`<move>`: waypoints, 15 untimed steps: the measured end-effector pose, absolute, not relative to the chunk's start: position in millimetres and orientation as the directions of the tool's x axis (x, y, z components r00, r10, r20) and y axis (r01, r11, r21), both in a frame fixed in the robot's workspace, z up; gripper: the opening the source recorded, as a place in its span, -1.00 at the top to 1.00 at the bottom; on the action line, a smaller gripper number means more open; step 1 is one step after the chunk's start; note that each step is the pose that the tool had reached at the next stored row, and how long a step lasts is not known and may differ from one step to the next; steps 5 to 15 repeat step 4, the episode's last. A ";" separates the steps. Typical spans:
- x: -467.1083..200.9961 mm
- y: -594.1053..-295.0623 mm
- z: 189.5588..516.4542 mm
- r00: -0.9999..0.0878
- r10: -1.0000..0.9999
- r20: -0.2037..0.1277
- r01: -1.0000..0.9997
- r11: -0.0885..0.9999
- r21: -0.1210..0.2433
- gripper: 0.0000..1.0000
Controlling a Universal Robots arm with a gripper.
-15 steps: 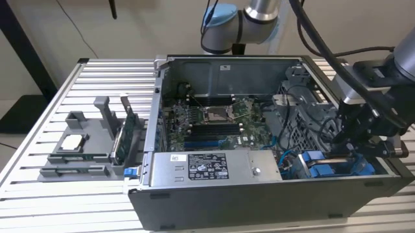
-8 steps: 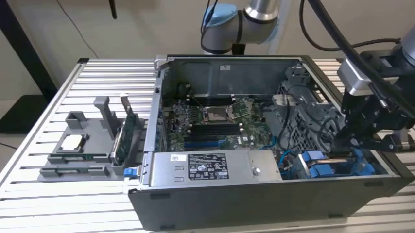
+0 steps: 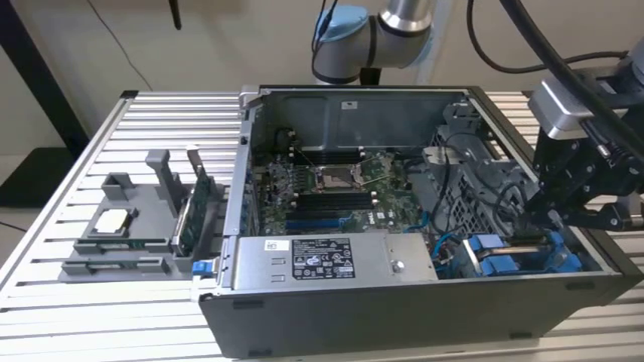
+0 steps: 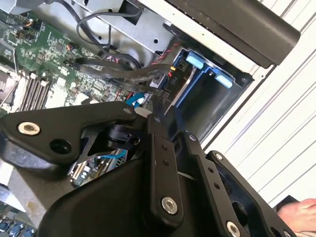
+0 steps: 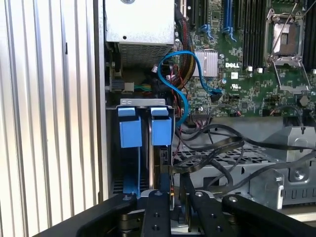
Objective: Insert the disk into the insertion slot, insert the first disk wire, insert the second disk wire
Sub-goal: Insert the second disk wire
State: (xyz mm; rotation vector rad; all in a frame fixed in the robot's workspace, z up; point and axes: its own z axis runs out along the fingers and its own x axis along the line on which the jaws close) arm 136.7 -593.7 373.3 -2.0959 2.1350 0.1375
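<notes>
The disk stands inside the insertion slot, and its blue carrier tab faces outward. In the exterior view the disk is low in the case corner on that view's right. My black gripper reaches down into that corner. Its fingers are close together at the disk's inner end. There a black disk wire ends in a connector just beyond my gripper. Several black wires run in from the side just beyond the fingertips.
The open computer case lies on a slatted aluminium table. A grey power-supply box and the green motherboard fill the middle. A blue cable loops near the bay. A grey parts fixture sits at the exterior view's left. A hand shows.
</notes>
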 end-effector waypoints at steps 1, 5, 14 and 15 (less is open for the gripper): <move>136.8 -593.7 373.5 -0.015 -0.986 -0.168 -0.999 0.022 -0.037 0.53; 136.7 -593.7 373.7 -0.015 -0.986 -0.168 -0.999 0.022 -0.037 0.53; 136.7 -593.7 373.7 -0.015 -0.986 -0.168 -0.999 0.022 -0.037 0.53; 136.7 -593.7 373.7 -0.015 -0.986 -0.168 -0.999 0.022 -0.037 0.53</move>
